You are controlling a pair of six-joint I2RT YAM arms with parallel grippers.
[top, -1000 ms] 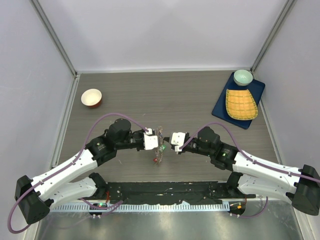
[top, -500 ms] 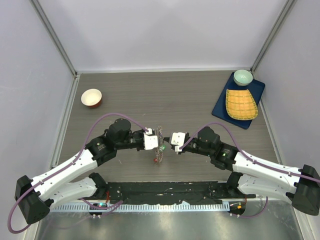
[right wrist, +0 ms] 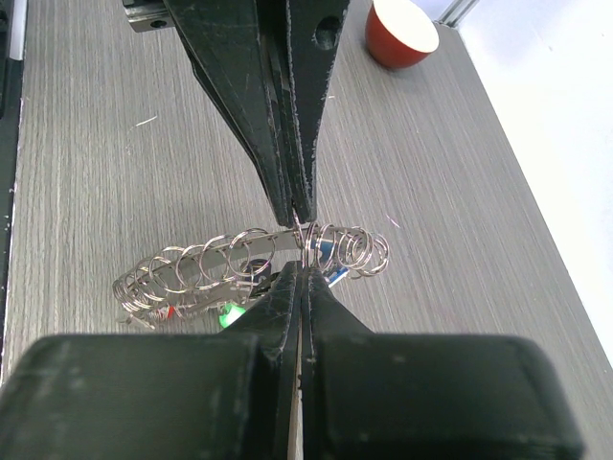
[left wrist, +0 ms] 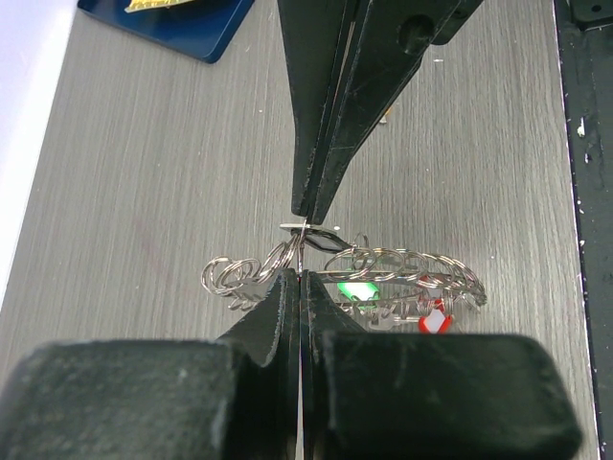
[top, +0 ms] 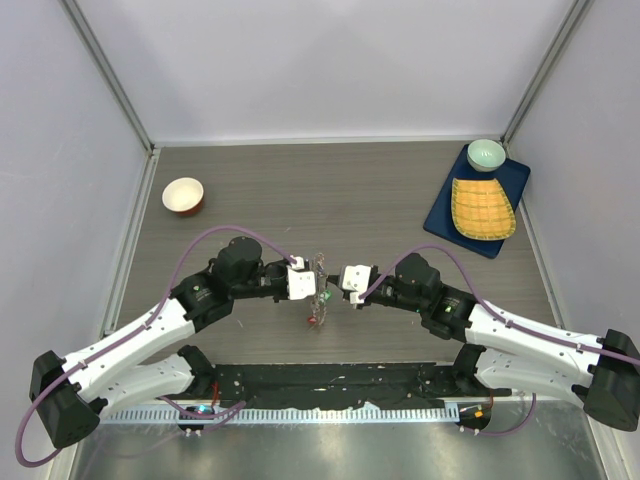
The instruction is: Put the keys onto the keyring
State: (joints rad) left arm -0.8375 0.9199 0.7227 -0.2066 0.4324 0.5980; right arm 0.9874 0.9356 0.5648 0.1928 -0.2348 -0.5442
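Desk [top: 350,190]: grey wood grain, boxed in by pale panels [top: 60,180] left, right and back. There was a wide bare run across the middle and back. The left arm [top: 150,330] and right arm [top: 510,335] bowed in from the near edge and met at centre front.

The blue tray [top: 440,215] sat in the back right corner, carrying a yellow mat [top: 482,208] and a pale green bowl [top: 486,153]. The red bowl [top: 183,195] was back left. All were well apart from the work.

The left end effector [top: 314,282] and right end effector [top: 330,284] stood tip to tip. Both were clenched on the rim of the keyring [top: 317,300], which they held up on edge between them.

The overhead view gave the ring edge-on, only a thin streak. The wrist views opened it into a flattened loop fringed with small wire loops [left wrist: 235,278], with a green tag [left wrist: 359,290] and a red tag [left wrist: 436,321]. Only the right wrist view showed a blue tag [right wrist: 326,257].

Each wrist view's lower part was blocked by its own fingers. I could not tell whether a wire loop was also pinched, or whether the ring's lower edge touched the desk.
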